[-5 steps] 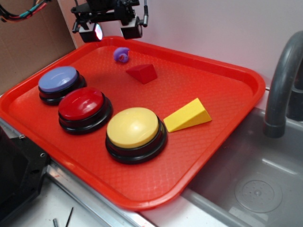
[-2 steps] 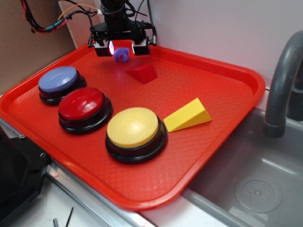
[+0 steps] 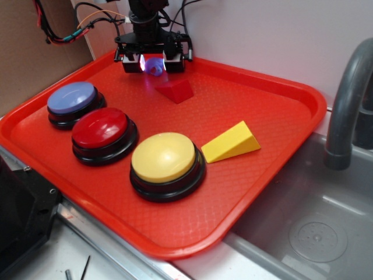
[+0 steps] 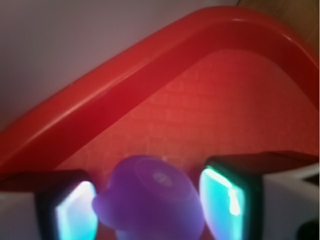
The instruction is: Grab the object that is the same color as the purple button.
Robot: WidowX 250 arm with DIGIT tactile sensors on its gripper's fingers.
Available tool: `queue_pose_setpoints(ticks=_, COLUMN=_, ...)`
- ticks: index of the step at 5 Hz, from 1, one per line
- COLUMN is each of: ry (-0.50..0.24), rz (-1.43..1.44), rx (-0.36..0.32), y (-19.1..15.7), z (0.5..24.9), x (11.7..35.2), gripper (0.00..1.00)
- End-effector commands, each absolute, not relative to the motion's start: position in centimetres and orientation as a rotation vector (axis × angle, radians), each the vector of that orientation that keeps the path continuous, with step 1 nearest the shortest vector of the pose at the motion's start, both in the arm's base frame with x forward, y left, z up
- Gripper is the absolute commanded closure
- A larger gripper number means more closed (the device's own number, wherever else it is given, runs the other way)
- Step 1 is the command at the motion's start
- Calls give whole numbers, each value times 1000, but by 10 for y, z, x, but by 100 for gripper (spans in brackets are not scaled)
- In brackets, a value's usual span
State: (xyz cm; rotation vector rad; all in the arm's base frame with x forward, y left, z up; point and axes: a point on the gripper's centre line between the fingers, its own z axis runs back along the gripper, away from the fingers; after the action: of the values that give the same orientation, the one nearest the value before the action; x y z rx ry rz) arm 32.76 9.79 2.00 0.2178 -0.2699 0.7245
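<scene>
At the tray's [image 3: 303, 93] far edge near its far-left corner, the gripper [image 3: 153, 63] sits low with its jaws straddling the purple piece [image 3: 154, 66], small gaps either side; closing and lifting remain, approach looks done

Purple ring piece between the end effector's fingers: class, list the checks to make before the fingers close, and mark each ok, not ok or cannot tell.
1. Purple piece lies between the fingers: ok.
2. Its colour matches the purple button: ok.
3. End effector open around it: ok.
4. Red wedge outside the fingers: ok.
5. Fingers low enough on the tray: cannot tell.
6. Piece centred between the fingers: roughly ok in the wrist view.
</scene>
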Motion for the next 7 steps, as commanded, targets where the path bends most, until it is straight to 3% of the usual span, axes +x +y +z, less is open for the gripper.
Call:
queue_pose_setpoints(ticks=1, ry=-348, rz=721, rx=183, y=99, z=65, x=334, gripper=100)
queue_pose_setpoints(ticks=2, ry=-265, rz=645, rx=125, y=77, z=99, x=334, gripper=100)
queue_pose_setpoints(ticks=4, ry=-158, rz=346, rx=52, y=7, z=159, x=308, gripper=100)
queue_pose_setpoints(ticks=5, ry=-124, rz=303, rx=4, y=-11, z=183, x=295, gripper=100)
queue_pose_setpoints(ticks=7, ry=-119, rz=319, rx=-61, y=-11, z=219, x=265, gripper=100)
